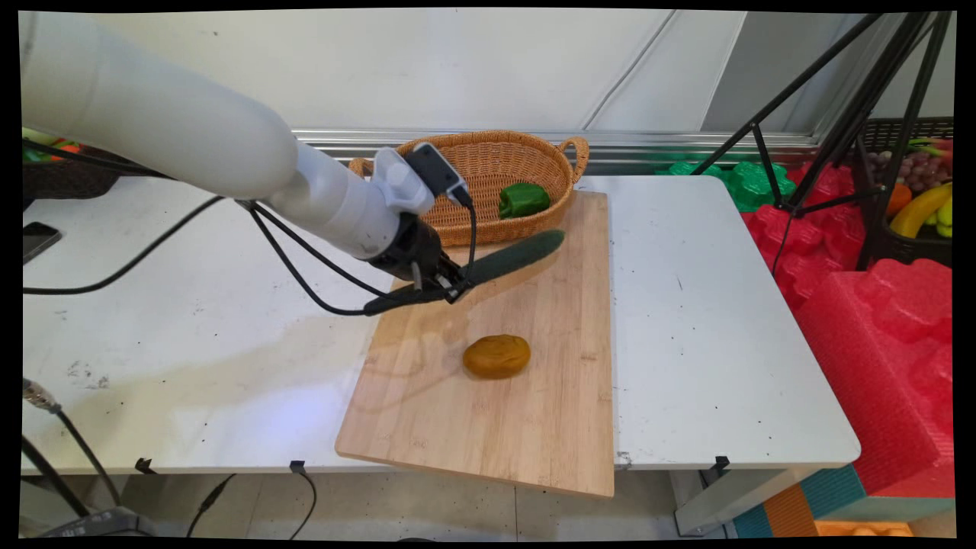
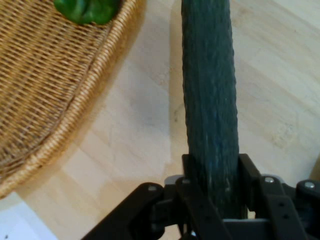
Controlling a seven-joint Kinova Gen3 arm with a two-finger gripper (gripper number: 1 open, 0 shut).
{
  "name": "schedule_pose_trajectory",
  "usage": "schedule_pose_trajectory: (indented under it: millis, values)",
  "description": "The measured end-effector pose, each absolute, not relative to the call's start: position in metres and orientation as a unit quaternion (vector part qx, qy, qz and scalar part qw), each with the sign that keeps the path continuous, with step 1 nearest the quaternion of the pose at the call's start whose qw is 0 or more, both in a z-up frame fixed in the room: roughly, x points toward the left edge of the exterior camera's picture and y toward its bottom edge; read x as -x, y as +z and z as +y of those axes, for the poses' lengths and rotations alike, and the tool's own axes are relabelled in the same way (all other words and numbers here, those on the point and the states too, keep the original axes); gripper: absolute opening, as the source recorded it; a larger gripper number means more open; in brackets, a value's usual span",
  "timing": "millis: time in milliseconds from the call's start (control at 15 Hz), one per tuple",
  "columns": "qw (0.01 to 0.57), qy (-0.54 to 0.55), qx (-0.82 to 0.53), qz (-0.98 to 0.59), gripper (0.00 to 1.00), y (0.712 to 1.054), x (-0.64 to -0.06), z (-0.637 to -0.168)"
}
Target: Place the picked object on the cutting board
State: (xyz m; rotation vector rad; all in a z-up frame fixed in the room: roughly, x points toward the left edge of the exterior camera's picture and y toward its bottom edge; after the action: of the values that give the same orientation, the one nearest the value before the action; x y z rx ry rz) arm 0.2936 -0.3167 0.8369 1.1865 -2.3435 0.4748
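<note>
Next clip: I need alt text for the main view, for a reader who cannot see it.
A white robot arm's black gripper holds a long dark green cucumber above a wooden cutting board on a white table. A brown potato-like lump lies on the board, and a green pepper sits in a wicker basket behind it.

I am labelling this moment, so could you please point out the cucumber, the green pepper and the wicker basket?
cucumber (image 2: 210, 100): hand view, middle of its dark bumpy body, above the fingers.
green pepper (image 1: 523, 200): main view, centre of its top side.
wicker basket (image 1: 488, 232): main view, its near woven wall.
</note>
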Motion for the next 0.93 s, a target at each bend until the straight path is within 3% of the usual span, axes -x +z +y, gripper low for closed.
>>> schedule_pose_trajectory:
  millis: [733, 800, 933]
  values:
    - [0.226, 0.153, -0.427, -0.862, 0.00, 0.799, -0.292, -0.324]
    - [0.225, 0.152, -0.426, -0.863, 1.00, 0.797, -0.293, -0.323]
    - [0.223, 0.152, -0.424, -0.865, 1.00, 0.796, -0.295, -0.321]
